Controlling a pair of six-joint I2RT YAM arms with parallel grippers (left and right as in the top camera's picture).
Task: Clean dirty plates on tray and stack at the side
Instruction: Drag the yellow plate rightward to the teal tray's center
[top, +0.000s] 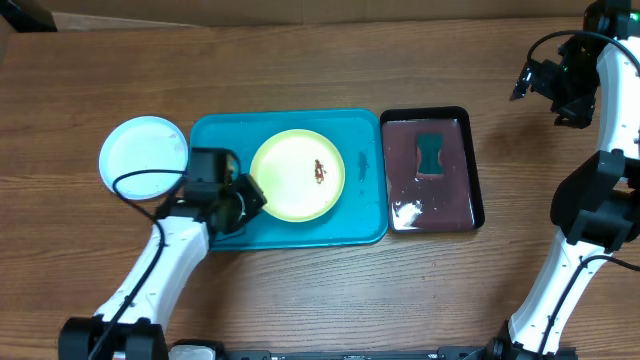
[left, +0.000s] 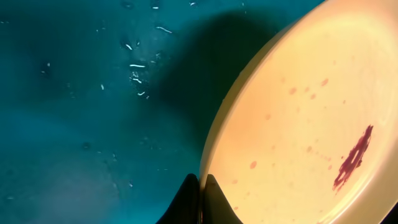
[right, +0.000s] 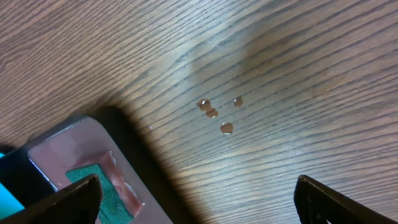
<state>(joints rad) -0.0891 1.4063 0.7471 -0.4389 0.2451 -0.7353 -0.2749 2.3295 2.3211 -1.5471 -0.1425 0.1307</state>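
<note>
A yellow-green plate with a reddish-brown smear is held just above the turquoise tray. My left gripper is at the plate's left edge. In the left wrist view the jaws are shut on the rim of the plate, with the tray floor to the left. A pale plate, white inside with a light blue rim, lies on the table left of the tray; I cannot tell whether it is one plate or two stacked. My right gripper is open and empty, high at the back right.
A narrow black tray with dark liquid and a green sponge stands right of the turquoise tray; both show in the right wrist view, the tray and the sponge. A few droplets lie on the wooden table.
</note>
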